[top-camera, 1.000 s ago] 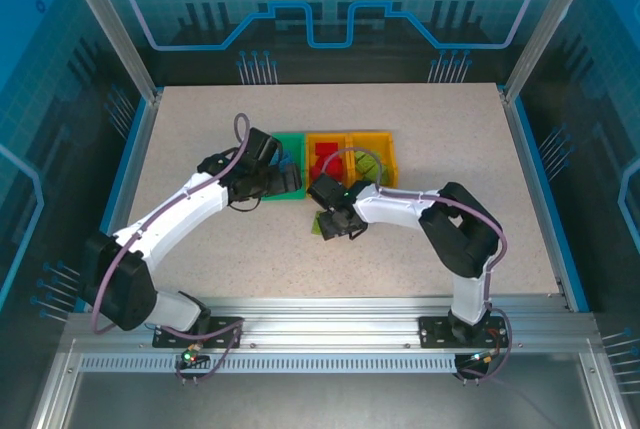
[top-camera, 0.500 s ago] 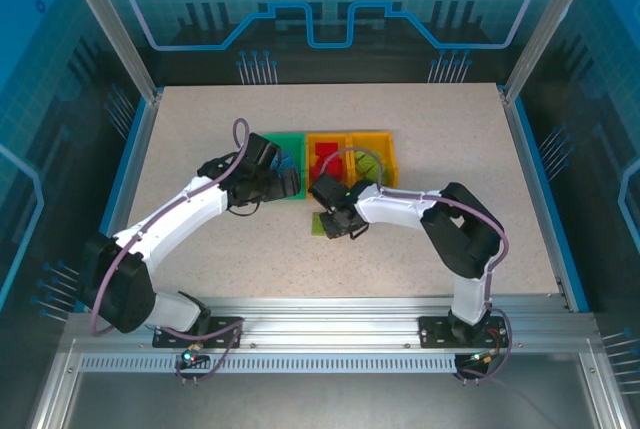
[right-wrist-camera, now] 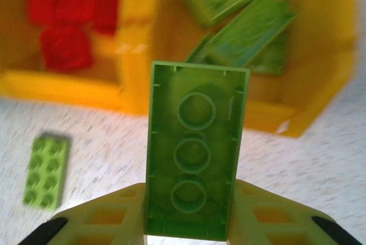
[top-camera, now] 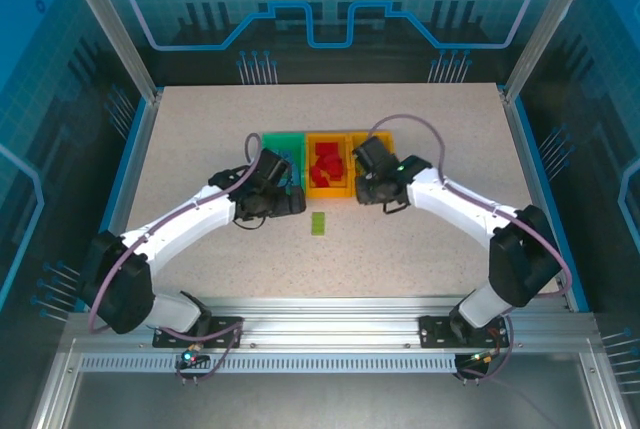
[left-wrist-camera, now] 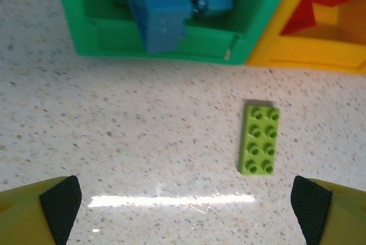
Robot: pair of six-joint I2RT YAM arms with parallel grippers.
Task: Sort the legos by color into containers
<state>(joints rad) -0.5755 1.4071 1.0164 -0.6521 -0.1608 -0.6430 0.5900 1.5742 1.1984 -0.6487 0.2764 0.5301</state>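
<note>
Lime lego [right-wrist-camera: 197,159], clamped in right end effector [right-wrist-camera: 191,228], is hanging just short of right-hand yellow bin [right-wrist-camera: 269,113], long axis pointing toward it.

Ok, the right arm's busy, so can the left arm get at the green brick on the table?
Likely yes: the left pincer is open and the green brick lies flat on bare table ahead.
</note>
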